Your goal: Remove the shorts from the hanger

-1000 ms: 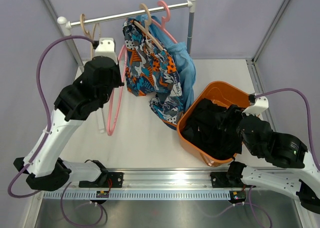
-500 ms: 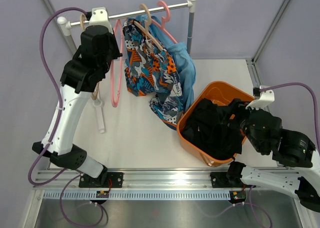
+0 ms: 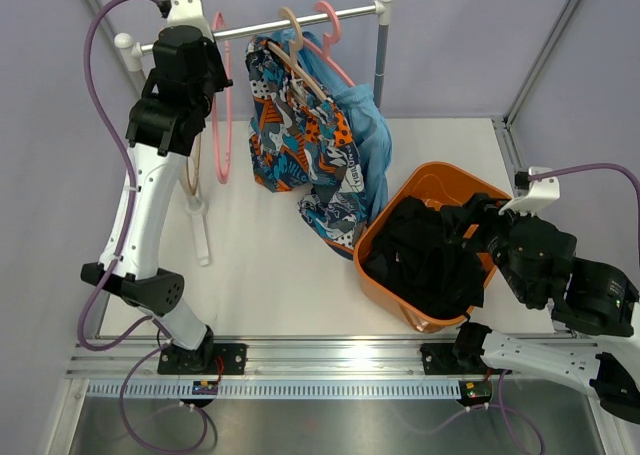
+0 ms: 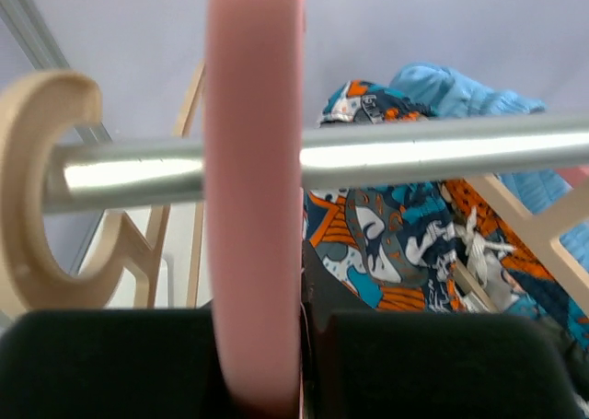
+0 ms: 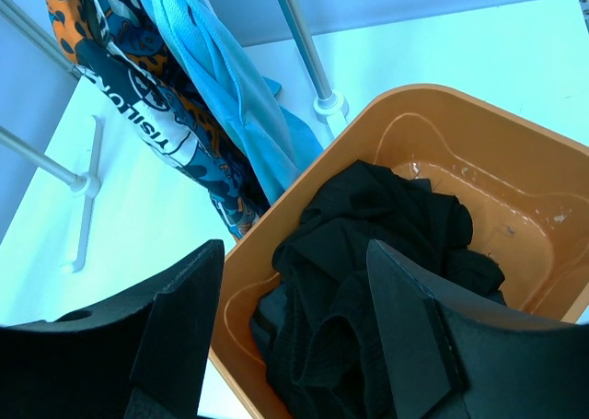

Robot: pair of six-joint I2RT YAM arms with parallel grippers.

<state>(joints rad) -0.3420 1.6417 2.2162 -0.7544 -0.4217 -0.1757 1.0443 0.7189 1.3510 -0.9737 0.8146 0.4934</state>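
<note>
Upper left, left pincer pinching bare pink hanger at rail; just right, nearer this arm, patterned shorts and light blue shorts hang long-axis down toward white tabletop, open room below; lower right, right pincer spread above dark shorts in orange bin.

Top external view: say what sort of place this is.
Likely a robot test cell staged as a laundry corner: bare grey walls, a clothes rail with patterned shorts, an orange bin of dark shorts.
</note>
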